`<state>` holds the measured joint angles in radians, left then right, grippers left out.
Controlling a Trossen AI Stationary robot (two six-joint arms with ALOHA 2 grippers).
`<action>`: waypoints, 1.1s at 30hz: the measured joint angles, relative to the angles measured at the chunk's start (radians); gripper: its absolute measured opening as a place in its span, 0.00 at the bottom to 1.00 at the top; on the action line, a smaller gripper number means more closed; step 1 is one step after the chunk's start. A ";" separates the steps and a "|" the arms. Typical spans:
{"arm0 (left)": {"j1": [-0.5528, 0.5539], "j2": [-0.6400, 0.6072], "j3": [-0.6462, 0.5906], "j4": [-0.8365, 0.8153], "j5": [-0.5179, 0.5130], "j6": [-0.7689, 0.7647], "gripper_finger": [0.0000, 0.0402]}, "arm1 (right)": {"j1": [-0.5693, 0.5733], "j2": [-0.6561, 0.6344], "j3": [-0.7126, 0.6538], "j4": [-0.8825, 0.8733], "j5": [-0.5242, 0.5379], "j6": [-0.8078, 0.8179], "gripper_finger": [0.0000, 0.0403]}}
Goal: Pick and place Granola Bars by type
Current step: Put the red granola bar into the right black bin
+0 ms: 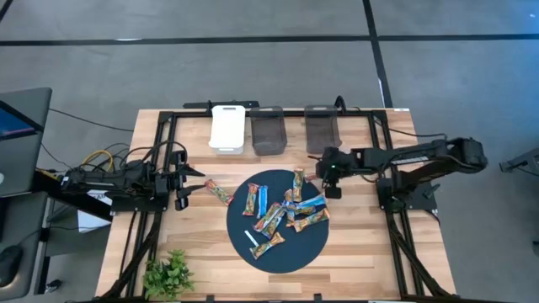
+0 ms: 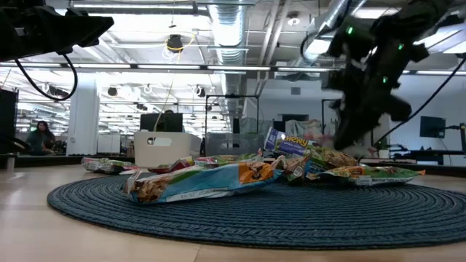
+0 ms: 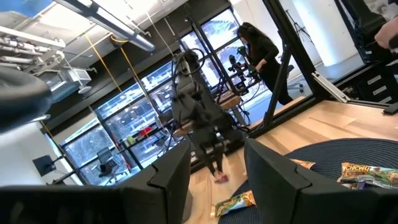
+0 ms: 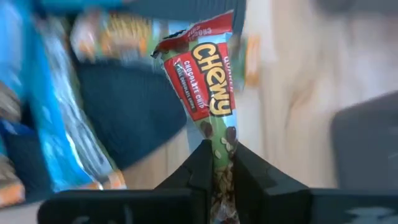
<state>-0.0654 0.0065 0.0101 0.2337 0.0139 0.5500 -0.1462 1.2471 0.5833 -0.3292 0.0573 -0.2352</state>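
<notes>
Several wrapped granola bars, blue and orange-brown, lie in a heap on a round dark blue mat. One more bar lies on the wood to the left of the mat. My right gripper is at the mat's far right edge, slanting down, shut on a red and green Chewy bar. My left gripper is open and waits at the table's left side, pointing level toward the mat, with nothing between its fingers. My right gripper pinches one end of the Chewy bar between its two fingers. The fingers come slanting down from the table's right side and lie along the bar. The bar sticks out ahead of the fingers toward the mat. Whether its far end touches anything, I cannot tell.
At the far edge stand a white container and two dark bins. A thin white stick lies on the mat. A small green plant stands at the near left. Bare wood lies to the right of the mat.
</notes>
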 joint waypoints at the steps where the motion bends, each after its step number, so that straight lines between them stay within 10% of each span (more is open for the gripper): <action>1: 0.000 0.000 0.000 0.000 0.000 0.000 0.36 | 0.004 -0.027 0.000 0.009 0.011 0.000 0.08; 14: 0.000 0.000 0.000 0.000 0.000 0.016 0.36 | -0.109 -0.178 0.001 0.323 0.182 0.000 0.08; 33: 0.000 0.000 0.000 0.000 -0.003 0.016 0.36 | -0.530 0.072 0.072 0.368 0.191 0.270 0.11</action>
<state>-0.0654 0.0063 0.0101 0.2341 0.0105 0.5663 -0.6761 1.3190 0.6552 0.0389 0.2485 0.0348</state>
